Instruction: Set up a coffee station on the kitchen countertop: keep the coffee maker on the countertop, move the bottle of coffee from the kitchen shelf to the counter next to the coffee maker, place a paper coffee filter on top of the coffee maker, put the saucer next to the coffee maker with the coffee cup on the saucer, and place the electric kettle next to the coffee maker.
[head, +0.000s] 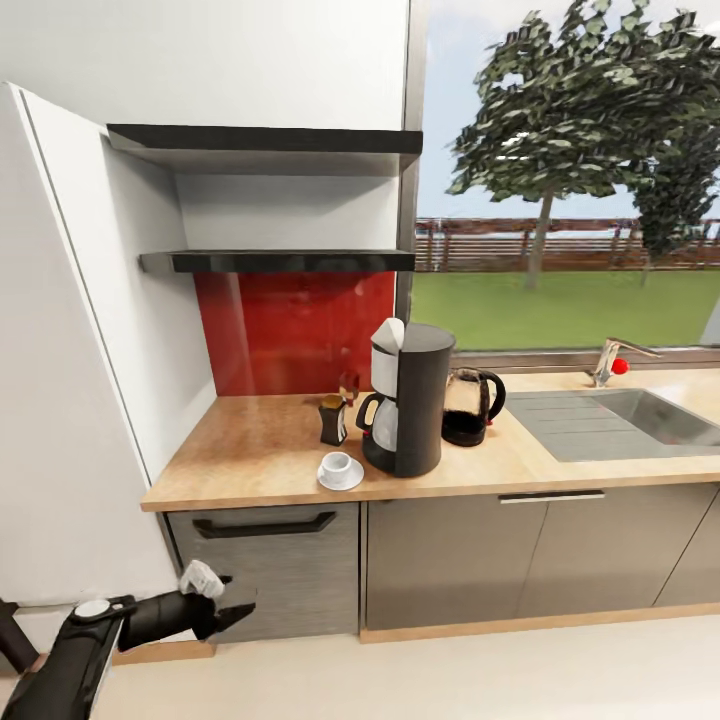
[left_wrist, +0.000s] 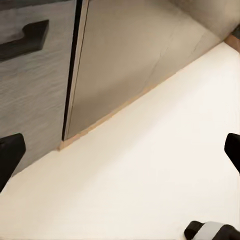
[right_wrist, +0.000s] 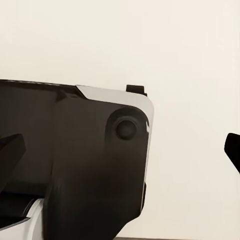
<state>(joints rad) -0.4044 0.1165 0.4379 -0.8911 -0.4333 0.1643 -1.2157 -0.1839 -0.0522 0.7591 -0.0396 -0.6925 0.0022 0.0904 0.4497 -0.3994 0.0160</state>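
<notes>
The black coffee maker (head: 407, 402) stands on the wooden countertop (head: 250, 450), with a white paper filter (head: 389, 335) resting on its top. Just right of it sits the dark electric kettle (head: 471, 405). To its left is the small dark bottle of coffee (head: 333, 420). In front of the bottle a white cup (head: 339, 465) sits on a white saucer (head: 341, 480). My left gripper (head: 237, 608) (left_wrist: 120, 150) hangs low in front of the drawer, open and holding nothing. My right gripper (right_wrist: 120, 150) is open too, above my own dark base (right_wrist: 75, 165) and the floor.
Two dark wall shelves (head: 280, 262) hang above the counter's left end, with a red backsplash (head: 295, 330) below them. A steel sink (head: 640, 415) with a faucet (head: 610, 362) lies to the right. Below are a drawer (head: 265, 525) and cabinet doors (head: 450, 560). Pale floor (head: 450, 680) lies before them.
</notes>
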